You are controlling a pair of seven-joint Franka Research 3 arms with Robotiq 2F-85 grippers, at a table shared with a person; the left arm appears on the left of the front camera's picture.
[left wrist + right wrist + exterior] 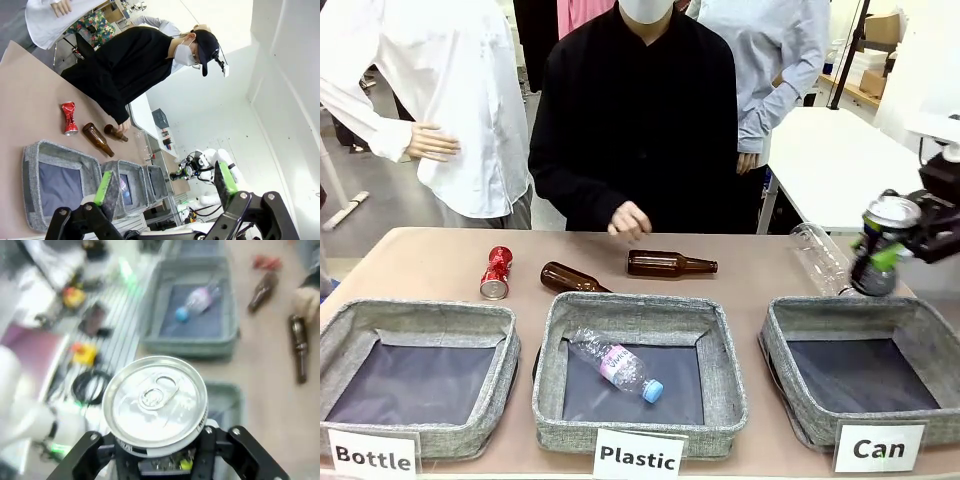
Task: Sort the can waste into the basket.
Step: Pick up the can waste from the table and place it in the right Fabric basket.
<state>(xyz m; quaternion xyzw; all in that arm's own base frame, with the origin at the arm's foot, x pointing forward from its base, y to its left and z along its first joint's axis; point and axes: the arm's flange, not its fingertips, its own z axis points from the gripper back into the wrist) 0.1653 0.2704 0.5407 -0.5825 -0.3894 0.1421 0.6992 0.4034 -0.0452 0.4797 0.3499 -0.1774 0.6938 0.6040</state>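
My right gripper (880, 250) is shut on a dark crushed can (886, 222) with a silver end, held in the air above the far edge of the grey basket (820, 325) labelled "Can". In the right wrist view the can's silver top (155, 400) sits between the fingers. A red crushed can (496, 272) lies on the table at the far left, also seen as the red can (68, 118) in the left wrist view. My left gripper (165, 182) is open, raised high over the left end of the table, with nothing between its green pads.
Grey bins labelled "Bottle" (350, 330) and "Plastic" (555, 330) stand left of the basket; a clear plastic bottle (617, 363) lies in the middle one. Two brown glass bottles (670, 264) (570, 278) and a clear bottle (818, 258) lie on the table. A person's hand (630, 220) rests at the far edge.
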